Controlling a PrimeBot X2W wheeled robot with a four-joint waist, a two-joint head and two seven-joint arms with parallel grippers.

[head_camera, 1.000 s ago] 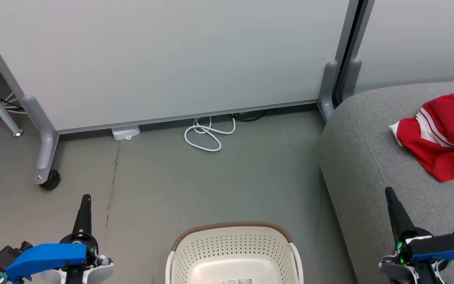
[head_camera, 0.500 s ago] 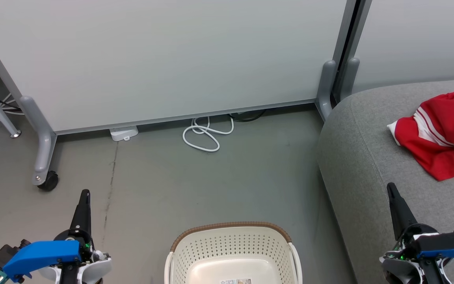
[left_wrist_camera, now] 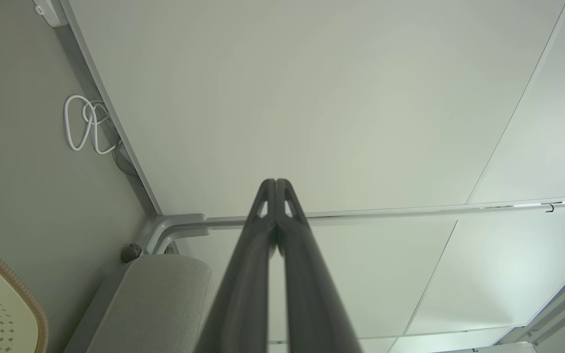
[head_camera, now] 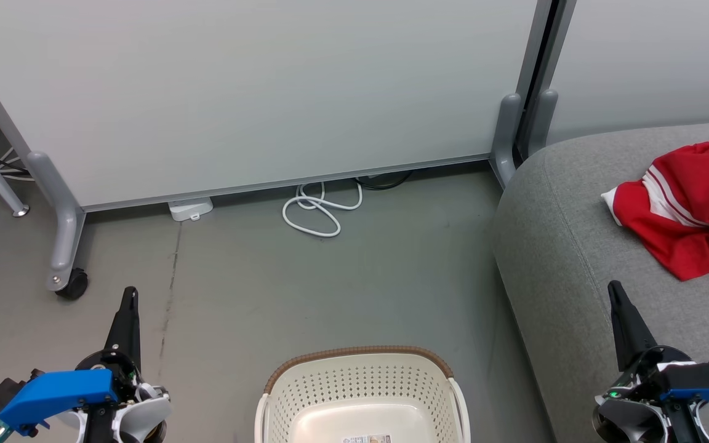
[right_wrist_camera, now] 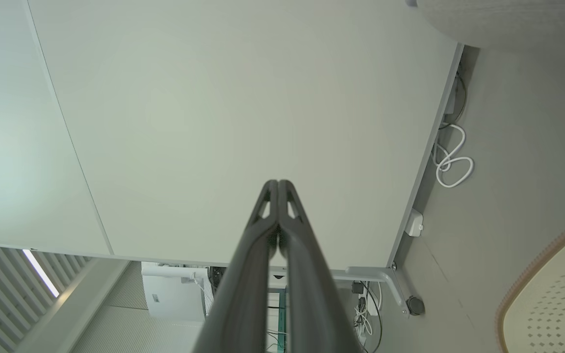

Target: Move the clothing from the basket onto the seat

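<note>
Two grippers flank the basket (head_camera: 360, 358): the left gripper (head_camera: 128, 296) to its left, the right gripper (head_camera: 615, 290) to its right, each with fingers pressed together on nothing. The basket's visible bottom is bare; its near part is cut off, so check it. Beyond and right of the basket the clothing (head_camera: 687, 215) lies crumpled on the seat (head_camera: 551, 258), ahead of the right gripper, your nearer arm; no long axis reads. Its right side runs out of frame, so you cannot tell one garment from two.
</note>
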